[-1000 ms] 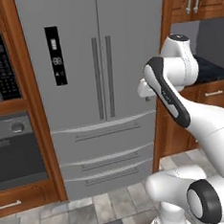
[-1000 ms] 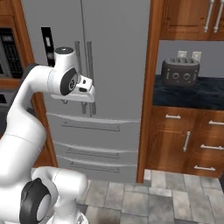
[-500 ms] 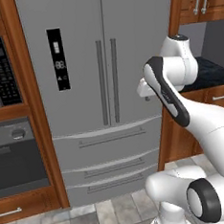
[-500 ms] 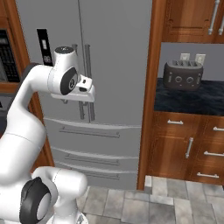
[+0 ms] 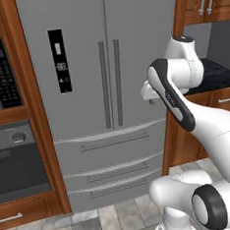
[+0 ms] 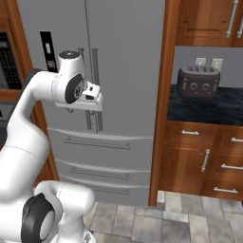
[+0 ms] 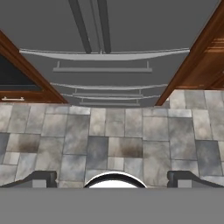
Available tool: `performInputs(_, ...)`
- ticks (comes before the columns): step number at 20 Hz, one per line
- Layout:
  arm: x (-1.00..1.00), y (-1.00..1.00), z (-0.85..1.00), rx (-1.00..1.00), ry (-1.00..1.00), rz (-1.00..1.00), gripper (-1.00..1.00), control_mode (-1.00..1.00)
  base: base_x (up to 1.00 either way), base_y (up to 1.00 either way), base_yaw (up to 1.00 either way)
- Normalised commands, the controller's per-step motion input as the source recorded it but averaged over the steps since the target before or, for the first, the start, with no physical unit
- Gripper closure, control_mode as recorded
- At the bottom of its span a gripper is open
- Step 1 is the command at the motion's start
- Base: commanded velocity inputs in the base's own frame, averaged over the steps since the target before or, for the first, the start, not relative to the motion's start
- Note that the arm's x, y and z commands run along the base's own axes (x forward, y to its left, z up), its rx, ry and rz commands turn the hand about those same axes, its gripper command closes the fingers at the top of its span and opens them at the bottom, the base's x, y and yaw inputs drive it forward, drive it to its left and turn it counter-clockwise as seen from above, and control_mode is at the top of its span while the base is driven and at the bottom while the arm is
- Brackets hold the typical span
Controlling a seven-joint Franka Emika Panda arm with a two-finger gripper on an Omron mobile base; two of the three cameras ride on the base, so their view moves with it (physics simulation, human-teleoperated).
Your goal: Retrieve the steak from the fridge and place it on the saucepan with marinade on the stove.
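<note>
The fridge (image 5: 83, 65) is a tall grey French-door unit straight ahead, both doors shut, its long bar handles (image 5: 111, 82) meeting at the middle. In the right base view the fridge (image 6: 123, 57) fills the left half. My arm is folded, with the hand hanging in front of the right door. In the hand view my gripper (image 7: 113, 178) is open with nothing between its fingertips (image 7: 40, 177), looking down at the fridge's lower drawers (image 7: 103, 70) and the floor. The steak is hidden; the saucepan with marinade and the stove are out of view.
A black-fronted wall oven (image 5: 12, 160) sits in wooden cabinetry left of the fridge. To the right, a toaster (image 6: 198, 81) stands on a dark counter (image 6: 209, 107) over wooden drawers (image 6: 204, 156). Grey tile floor (image 7: 113, 131) lies in front.
The whole picture has shifted a little, so the base has moved slightly relative to the fridge. The arm keeps its folded pose and the gripper has stayed open.
</note>
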Motion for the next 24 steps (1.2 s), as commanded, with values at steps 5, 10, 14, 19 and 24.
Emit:
performInputs(5,0.0,0.0,0.0,0.0,0.0,0.0,-1.0,1.0,0.17,0.0,0.0)
performInputs(10,0.0,0.0,0.0,0.0,0.0,0.0,-1.0,1.0,0.03,0.0,0.0)
performInputs(14,0.0,0.0,0.0,0.0,-0.08,0.01,-1.0,-1.0,0.0,0.0,0.0)
performInputs(19,0.0,0.0,0.0,0.0,-0.39,0.09,-1.0,-1.0,0.0,0.0,0.0)
performInputs(24,0.01,0.0,0.0,0.0,-0.42,0.05,-1.0,-1.0,0.0,0.0,0.0)
